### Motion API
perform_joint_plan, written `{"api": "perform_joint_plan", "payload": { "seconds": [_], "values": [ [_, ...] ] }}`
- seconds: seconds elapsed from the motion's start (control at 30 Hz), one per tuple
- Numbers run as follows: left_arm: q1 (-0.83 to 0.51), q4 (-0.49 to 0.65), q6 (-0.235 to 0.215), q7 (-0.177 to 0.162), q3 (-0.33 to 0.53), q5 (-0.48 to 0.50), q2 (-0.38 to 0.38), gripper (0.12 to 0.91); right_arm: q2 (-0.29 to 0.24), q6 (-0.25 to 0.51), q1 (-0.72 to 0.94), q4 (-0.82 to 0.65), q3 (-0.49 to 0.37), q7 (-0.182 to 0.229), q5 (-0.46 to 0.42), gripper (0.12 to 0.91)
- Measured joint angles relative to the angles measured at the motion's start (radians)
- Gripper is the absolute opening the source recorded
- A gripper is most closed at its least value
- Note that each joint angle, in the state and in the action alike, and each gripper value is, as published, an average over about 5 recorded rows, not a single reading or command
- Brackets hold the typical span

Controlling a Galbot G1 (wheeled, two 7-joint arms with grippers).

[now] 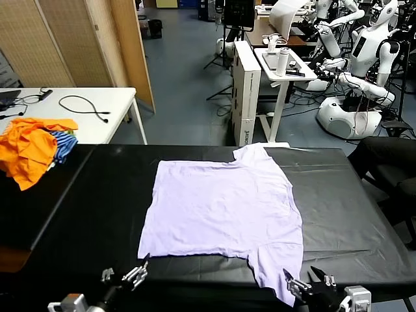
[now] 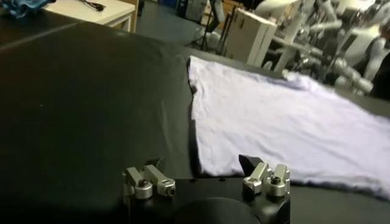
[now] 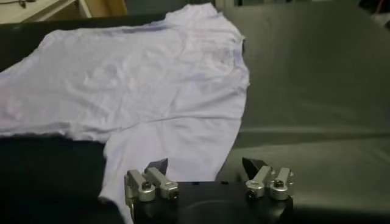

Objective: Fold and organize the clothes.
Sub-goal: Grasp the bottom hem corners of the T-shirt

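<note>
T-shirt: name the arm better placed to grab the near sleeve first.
Right, probably. The right gripper hangs with jaws open just at the near sleeve of the T-shirt. The left gripper, also open, sits by the hem corner, away from that sleeve.

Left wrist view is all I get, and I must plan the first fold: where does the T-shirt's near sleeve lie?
Observer: The T-shirt lies flat; one sleeve trails toward the right gripper, which is open at the near edge of the black table.
Operator: And my left gripper?
Observer: The left gripper is open too, just short of the hem's near corner, touching nothing.
Operator: Anything else on the table?
Observer: An orange and blue-striped garment heap at the far left corner, apart from the shirt.
</note>
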Motion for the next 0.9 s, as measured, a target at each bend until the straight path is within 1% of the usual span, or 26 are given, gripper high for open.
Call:
{"api": "perform_joint_plan", "payload": {
  "seconds": [0.2, 0.3, 0.37, 0.4, 0.47, 0.53, 0.6, 0.63, 0.7, 0.73, 0.83, 0.9],
  "values": [
    [-0.004, 0.003, -0.002, -0.004, 0.008, 0.008, -0.012, 0.907, 0.009, -0.002, 0.002, -0.011, -0.012, -0.002, -0.017, 0.899],
    [-0.006, 0.001, -0.001, -0.003, 0.013, 0.012, -0.015, 0.899, 0.012, -0.001, 0.002, -0.016, -0.015, -0.004, -0.023, 0.842],
    [-0.007, 0.001, -0.001, -0.003, 0.016, 0.015, -0.016, 0.872, 0.012, 0.0, 0.003, -0.02, -0.015, -0.004, -0.023, 0.768],
    [-0.007, 0.001, 0.0, -0.002, 0.017, 0.016, -0.016, 0.833, 0.012, 0.001, 0.004, -0.022, -0.015, -0.004, -0.023, 0.732],
    [-0.007, 0.002, -0.001, 0.0, 0.019, 0.018, -0.017, 0.728, 0.012, 0.001, 0.007, -0.027, -0.016, -0.004, -0.023, 0.653],
    [-0.008, 0.004, -0.002, 0.001, 0.02, 0.019, -0.017, 0.584, 0.012, 0.002, 0.01, -0.03, -0.017, -0.004, -0.023, 0.583],
    [-0.008, 0.006, -0.002, 0.002, 0.02, 0.02, -0.017, 0.471, 0.013, 0.002, 0.011, -0.033, -0.018, -0.005, -0.023, 0.518],
    [-0.008, 0.007, -0.002, 0.003, 0.021, 0.02, -0.017, 0.397, 0.013, 0.002, 0.011, -0.034, -0.018, -0.005, -0.023, 0.472],
    [-0.009, 0.009, -0.002, 0.003, 0.022, 0.021, -0.018, 0.299, 0.015, 0.003, 0.012, -0.035, -0.019, -0.007, -0.023, 0.392],
    [-0.009, 0.009, -0.001, 0.004, 0.022, 0.021, -0.018, 0.249, 0.015, 0.003, 0.012, -0.036, -0.019, -0.007, -0.022, 0.336],
    [-0.009, 0.01, -0.001, 0.005, 0.024, 0.021, -0.018, 0.177, 0.016, 0.004, 0.01, -0.033, -0.02, -0.007, -0.02, 0.2],
    [-0.008, 0.01, 0.0, 0.005, 0.025, 0.021, -0.018, 0.156, 0.016, 0.001, 0.003, -0.024, -0.02, 0.0, -0.013, 0.156]
  ]
}}
